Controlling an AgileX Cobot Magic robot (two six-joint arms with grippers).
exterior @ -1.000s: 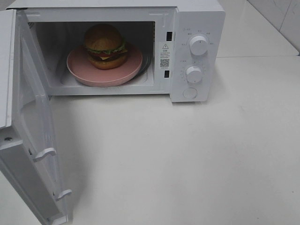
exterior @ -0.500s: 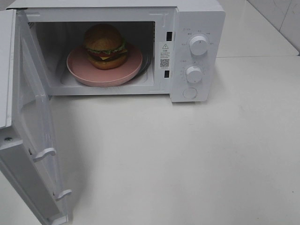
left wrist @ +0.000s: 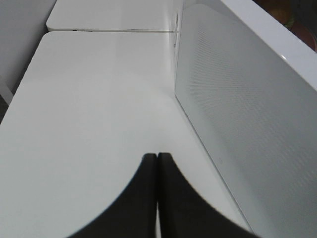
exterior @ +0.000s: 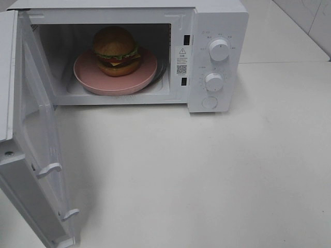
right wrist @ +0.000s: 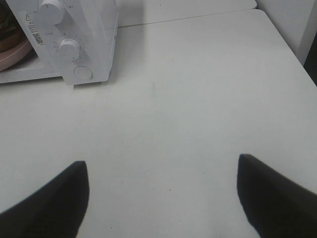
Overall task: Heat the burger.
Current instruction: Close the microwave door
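Observation:
The burger (exterior: 117, 50), with its brown domed bun, lettuce, tomato and cheese, stands on a round pink plate (exterior: 139, 77) inside the open white microwave (exterior: 217, 20). Neither gripper shows in the exterior high view. In the left wrist view my left gripper (left wrist: 157, 156) is shut with nothing in it, its dark fingers pressed together just outside the microwave's open door (left wrist: 247, 114). My right gripper (right wrist: 161, 166) hangs open over the bare white table, apart from the microwave's control panel (right wrist: 74, 44). A sliver of the pink plate (right wrist: 12, 57) shows there too.
The microwave door (exterior: 31, 155) swings out wide at the left, reaching the table's front edge. Two white knobs (exterior: 219, 50) and a round button (exterior: 209, 102) sit on the panel. The white table (exterior: 207, 175) stretches in front and to the right.
Nothing has moved in the exterior high view: burger, plate and door stand as before, and no arm enters it.

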